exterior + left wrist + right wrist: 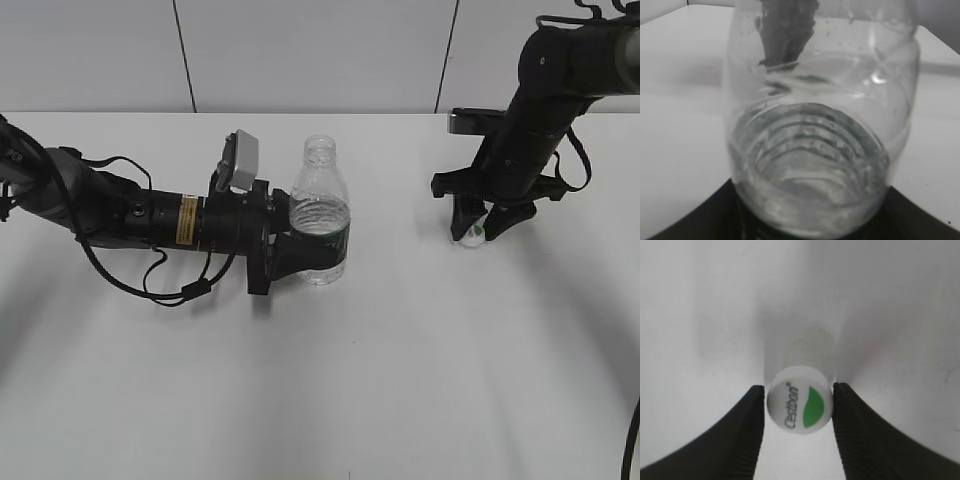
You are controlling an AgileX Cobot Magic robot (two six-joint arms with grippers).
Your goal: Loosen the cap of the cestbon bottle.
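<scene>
On the plain white table [400, 380], my left gripper [300, 252] clamps the clear ribbed cestbon bottle [320, 215], uncapped, upright. Farther right, my right gripper [799, 407] pinches the small white green-leafed cap [799, 406] by its rim against the tabletop; light, slippery, I judge.

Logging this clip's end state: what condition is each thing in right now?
cestbon bottle: upright on the table, uncapped, neck open, partly filled with water.
cap: off the bottle, between the right fingers, at the table surface.
left end effector: clamped around the bottle's lower body.
right end effector: closed on the cap.
</scene>
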